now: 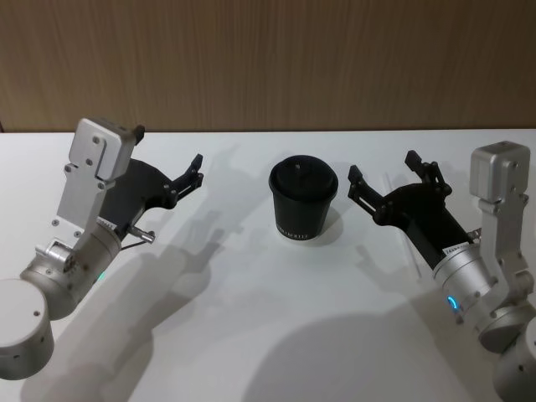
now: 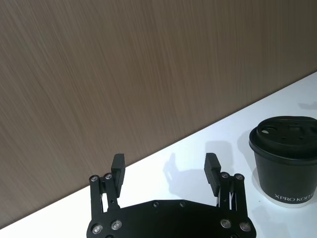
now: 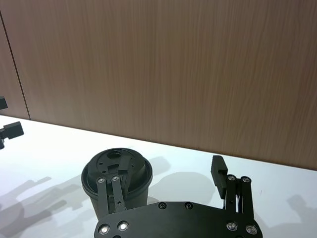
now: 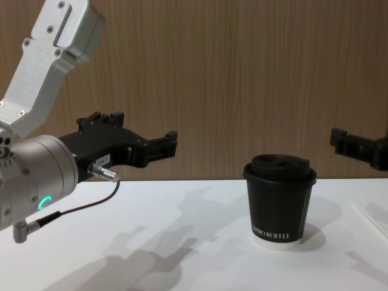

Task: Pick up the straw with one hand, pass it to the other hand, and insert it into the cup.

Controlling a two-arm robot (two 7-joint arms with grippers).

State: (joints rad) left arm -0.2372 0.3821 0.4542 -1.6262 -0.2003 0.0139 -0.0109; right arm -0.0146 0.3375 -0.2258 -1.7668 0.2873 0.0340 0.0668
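Left gripper (image 1: 195, 172) and right gripper (image 1: 381, 165), both black, hang open flanking the lidded black paper cup (image 1: 302, 201); the thin white straw (image 4: 371, 219) looks light, crushable, best pinched mid-length.

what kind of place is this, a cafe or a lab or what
Probably a robot test bench, not a cafe: a plain white table against a wood-panelled wall, one lidded black cup on it, and the left tool and right tool open on either side.

left gripper (image 1: 198, 170) aloft, fingers (image 2: 118, 163) apart, right gripper (image 1: 383, 171) likewise
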